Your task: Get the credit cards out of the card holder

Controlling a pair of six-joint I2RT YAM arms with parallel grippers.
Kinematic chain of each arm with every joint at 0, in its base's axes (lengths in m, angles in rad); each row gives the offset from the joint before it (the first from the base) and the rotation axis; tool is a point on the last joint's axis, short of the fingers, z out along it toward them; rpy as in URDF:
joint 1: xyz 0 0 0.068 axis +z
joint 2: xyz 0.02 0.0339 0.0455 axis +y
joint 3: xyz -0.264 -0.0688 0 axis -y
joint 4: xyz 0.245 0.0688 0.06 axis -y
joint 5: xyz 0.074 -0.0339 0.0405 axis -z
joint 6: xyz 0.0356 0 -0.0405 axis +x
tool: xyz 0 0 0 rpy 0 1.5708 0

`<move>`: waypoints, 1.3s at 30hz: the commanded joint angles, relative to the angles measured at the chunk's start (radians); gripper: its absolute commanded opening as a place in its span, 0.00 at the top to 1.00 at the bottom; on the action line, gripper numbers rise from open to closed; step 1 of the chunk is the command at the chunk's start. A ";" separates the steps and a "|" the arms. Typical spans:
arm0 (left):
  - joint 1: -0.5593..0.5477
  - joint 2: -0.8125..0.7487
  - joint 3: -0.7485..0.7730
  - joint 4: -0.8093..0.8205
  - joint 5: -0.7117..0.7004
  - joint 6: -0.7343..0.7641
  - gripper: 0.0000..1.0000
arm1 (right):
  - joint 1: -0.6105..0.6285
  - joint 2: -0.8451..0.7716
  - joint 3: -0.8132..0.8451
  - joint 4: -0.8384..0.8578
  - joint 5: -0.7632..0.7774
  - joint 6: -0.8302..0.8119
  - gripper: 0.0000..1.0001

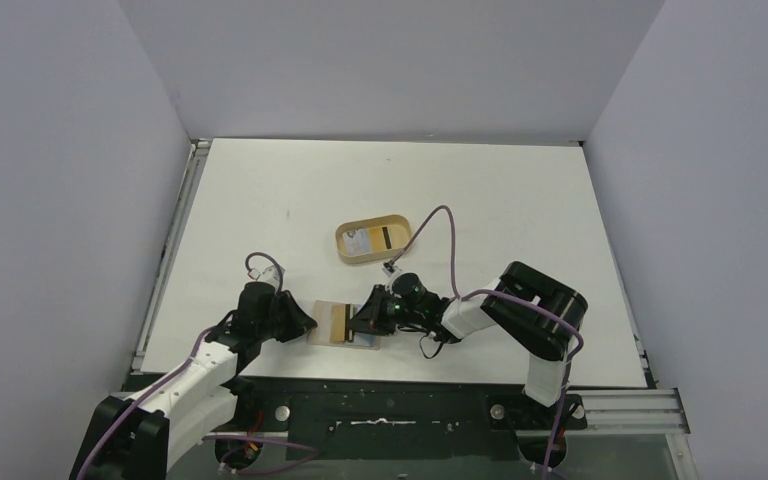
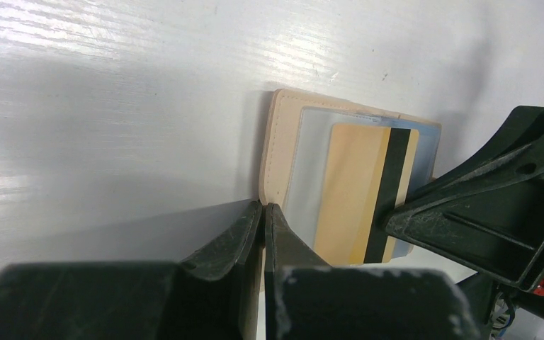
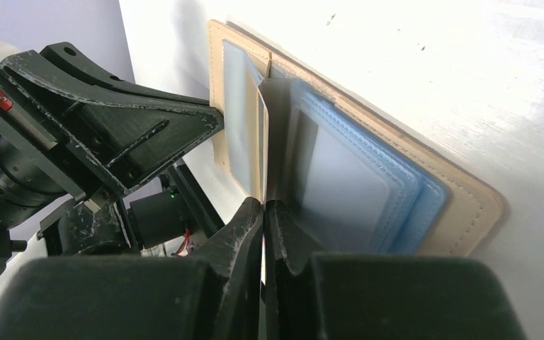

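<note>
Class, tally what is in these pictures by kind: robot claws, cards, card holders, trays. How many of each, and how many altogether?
Claws: 2, the left claw and the right claw
Cards: 2, the gold card and the whitish card
Card holder: 1
Tray: 1
Total: 6

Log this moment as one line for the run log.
left gripper: shut, tips at card holder edge | right gripper: shut on credit card | tray: second card inside

top view: right gripper [image 1: 364, 324] covers wallet [image 1: 318, 326] right half and card [image 1: 338, 322] end; tray [image 1: 340, 240] contents include a card with a black stripe.
</note>
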 commanded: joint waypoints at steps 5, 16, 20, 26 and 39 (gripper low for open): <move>-0.007 0.004 0.010 -0.036 -0.012 0.007 1.00 | -0.024 -0.064 -0.020 -0.005 0.009 -0.041 1.00; -0.007 -0.010 0.007 -0.044 -0.020 0.001 1.00 | -0.083 -0.200 0.016 -0.257 -0.130 -0.209 1.00; -0.007 -0.010 0.007 -0.043 -0.024 0.000 1.00 | -0.124 -0.304 0.076 -0.469 -0.156 -0.334 1.00; -0.007 0.002 0.011 -0.035 -0.023 0.002 1.00 | -0.255 -0.365 0.192 -0.648 -0.258 -0.468 1.00; -0.006 -0.024 0.003 -0.044 -0.027 -0.004 1.00 | -0.542 -0.063 0.732 -1.057 -0.382 -0.789 1.00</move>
